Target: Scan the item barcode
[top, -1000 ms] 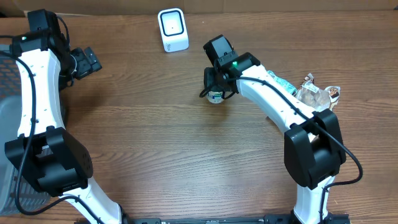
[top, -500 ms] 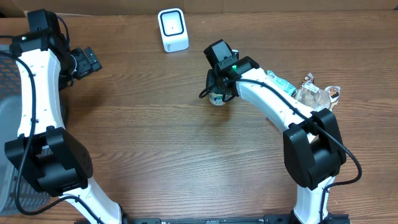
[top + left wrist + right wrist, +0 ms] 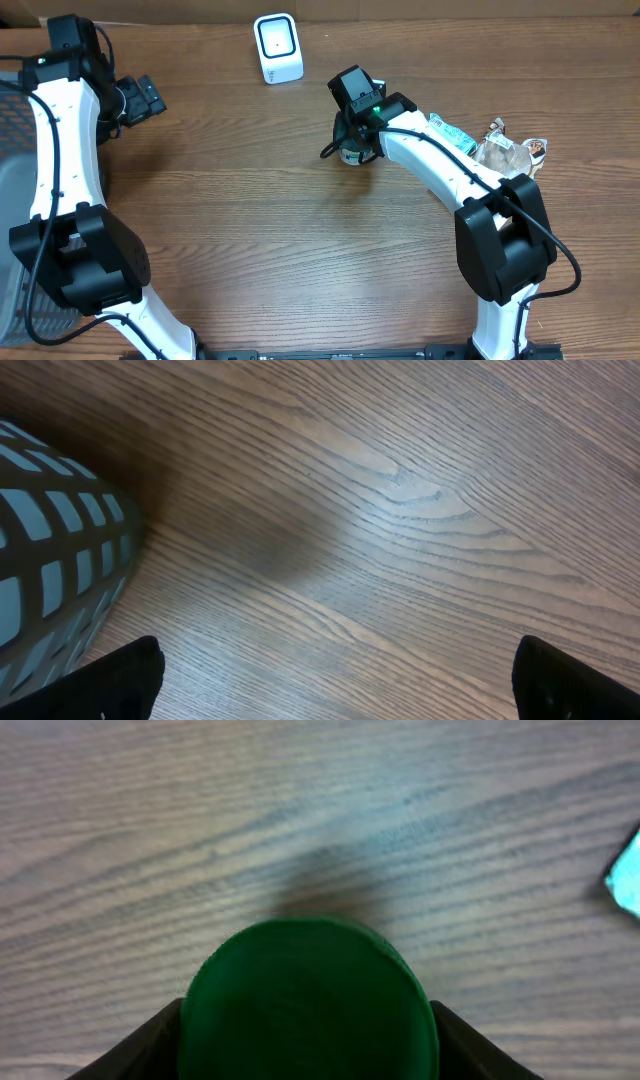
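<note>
Table (image 3: 250, 250) carries a basket (image 3: 10, 200) at the left edge, with the left gripper (image 3: 146, 98) beside it, spread wide over bare wood. Scanner (image 3: 278, 48) stands at the far side. Right gripper (image 3: 308, 1055) straddles the green-lidded jar (image 3: 305, 985) right of centre; whether it pinches the jar I cannot tell. Scanning looks not yet done: the jar sits apart from the scanner.

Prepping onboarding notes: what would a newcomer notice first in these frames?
The green lid fills the right wrist view, with the right gripper straddling it near the middle of the table. Next comes the white scanner at the far edge. The left gripper is wide open over bare wood beside a grey basket.
</note>
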Tool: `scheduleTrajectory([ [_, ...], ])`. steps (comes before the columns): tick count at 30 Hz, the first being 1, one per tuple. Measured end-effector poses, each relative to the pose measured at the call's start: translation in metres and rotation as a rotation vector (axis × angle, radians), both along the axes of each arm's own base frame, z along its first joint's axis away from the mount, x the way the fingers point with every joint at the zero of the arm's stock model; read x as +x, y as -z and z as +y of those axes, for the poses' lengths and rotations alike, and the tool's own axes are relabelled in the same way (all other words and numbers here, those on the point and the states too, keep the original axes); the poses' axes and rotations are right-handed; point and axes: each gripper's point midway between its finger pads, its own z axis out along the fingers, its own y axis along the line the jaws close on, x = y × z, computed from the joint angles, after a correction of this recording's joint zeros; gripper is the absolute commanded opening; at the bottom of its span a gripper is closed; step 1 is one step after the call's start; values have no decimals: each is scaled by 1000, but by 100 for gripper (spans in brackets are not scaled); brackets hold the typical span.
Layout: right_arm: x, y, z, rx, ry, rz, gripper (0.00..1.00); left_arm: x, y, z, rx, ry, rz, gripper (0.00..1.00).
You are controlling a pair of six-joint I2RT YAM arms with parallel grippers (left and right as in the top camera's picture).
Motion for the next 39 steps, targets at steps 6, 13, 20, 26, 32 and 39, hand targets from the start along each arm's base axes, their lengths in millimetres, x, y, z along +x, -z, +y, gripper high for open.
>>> scheduleTrajectory([
  [6, -42, 2, -12, -82, -154, 191, 95, 0, 0, 0, 0, 0, 0, 100],
  [13, -23, -84, 1, -85, -360, 111, 100, 0, 0, 0, 0, 0, 0, 99],
  [20, -1, -125, 12, -90, -479, -28, 100, 0, 0, 0, 0, 0, 0, 100],
  [26, 4, -119, 10, -100, -497, -36, 97, 0, 0, 0, 0, 0, 0, 100],
  [32, 1, -89, 0, -119, -493, 42, 94, 0, 0, 0, 0, 0, 0, 99],
  [39, 1, -56, 2, -122, -501, 85, 94, 0, 0, 0, 0, 0, 0, 100],
])
